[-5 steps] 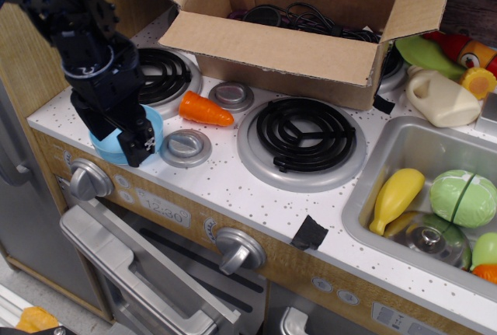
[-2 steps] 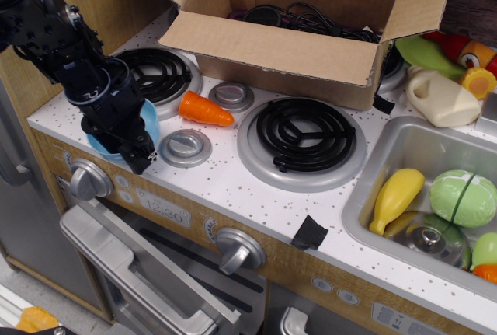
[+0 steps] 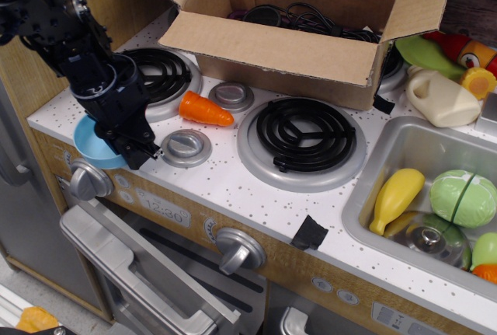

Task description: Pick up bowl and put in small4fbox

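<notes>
The light-blue bowl (image 3: 92,145) is at the front left corner of the stove counter, its left part showing and its right part hidden under my black gripper (image 3: 138,151). The gripper comes down from the upper left and its fingers close on the bowl's right rim; the jaws themselves are mostly hidden by the gripper body. The bowl's lower edge overlaps the counter's front edge. The brown cardboard small4fbox (image 3: 272,47) stands open at the back of the counter, up and right of the gripper, with black cables (image 3: 311,20) inside.
A grey metal disc (image 3: 185,147) lies just right of the gripper, an orange carrot (image 3: 205,109) beyond it, and a second disc (image 3: 231,95). Two coil burners (image 3: 303,137) (image 3: 163,71) flank them. The sink (image 3: 373,187) at right holds toy vegetables. A cream jug (image 3: 441,98) stands behind it.
The gripper has tilted and has come down a little. The bowl has moved left towards the counter's corner, with more of its left side showing.
</notes>
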Available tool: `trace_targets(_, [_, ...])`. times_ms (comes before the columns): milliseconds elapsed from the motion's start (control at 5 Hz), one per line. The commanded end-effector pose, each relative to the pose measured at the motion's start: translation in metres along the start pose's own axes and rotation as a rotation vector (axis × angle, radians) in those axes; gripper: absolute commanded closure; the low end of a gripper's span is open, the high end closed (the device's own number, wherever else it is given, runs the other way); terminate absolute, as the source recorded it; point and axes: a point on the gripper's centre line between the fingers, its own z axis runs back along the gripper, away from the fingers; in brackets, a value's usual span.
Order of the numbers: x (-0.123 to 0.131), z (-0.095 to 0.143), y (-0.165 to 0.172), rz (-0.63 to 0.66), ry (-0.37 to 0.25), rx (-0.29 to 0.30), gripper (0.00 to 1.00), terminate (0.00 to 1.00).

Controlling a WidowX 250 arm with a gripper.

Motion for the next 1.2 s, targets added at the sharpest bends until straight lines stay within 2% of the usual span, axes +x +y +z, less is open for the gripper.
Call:
trace_targets(0, [0.045, 0.070, -0.030, 0.038, -0.029, 0.145, 1.00, 0.00])
trace_targets(200, [0.067, 0.098, -0.045, 0.063, -0.042, 0.199, 1.00, 0.00])
trace_targets(400, [0.090, 0.122, -0.055, 0.032, -0.027, 0.252, 1.00, 0.00])
trace_targets(600, [0.116, 0.134, -0.060, -0.181, -0.014, 0.296, 1.00, 0.00])
trace_targets(800, [0.140, 0.145, -0.057, -0.308, 0.013, 0.324, 1.00, 0.00])
trace_targets(1000, [0.168, 0.155, -0.044, -0.428, 0.060, 0.285, 1.00, 0.00])
